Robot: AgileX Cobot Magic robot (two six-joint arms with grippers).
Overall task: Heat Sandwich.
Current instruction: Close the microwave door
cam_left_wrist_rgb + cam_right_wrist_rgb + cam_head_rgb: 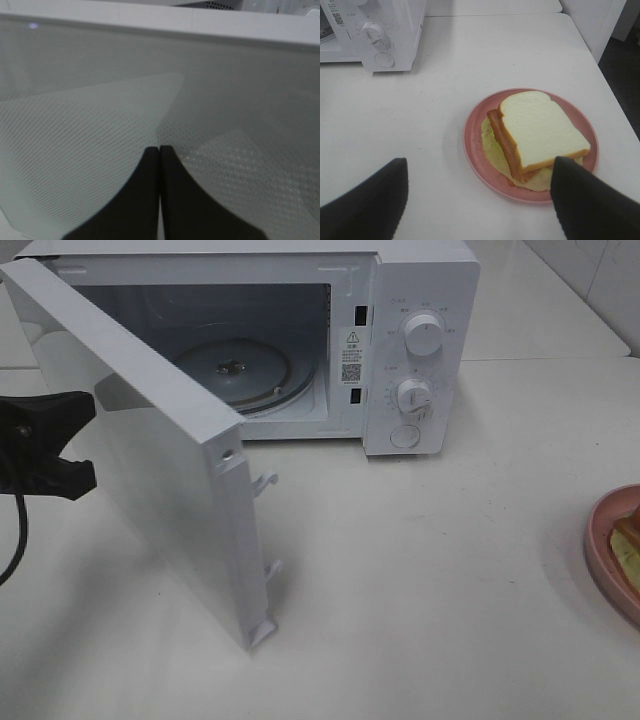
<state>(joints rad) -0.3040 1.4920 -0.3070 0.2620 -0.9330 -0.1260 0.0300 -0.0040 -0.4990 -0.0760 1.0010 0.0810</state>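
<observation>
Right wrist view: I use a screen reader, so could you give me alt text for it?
A sandwich sits on a pink plate on a white table, seen between the open right gripper. The microwave stands behind.

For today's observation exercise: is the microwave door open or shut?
Open. The microwave door is swung wide, showing the empty cavity and bare glass turntable.
</observation>
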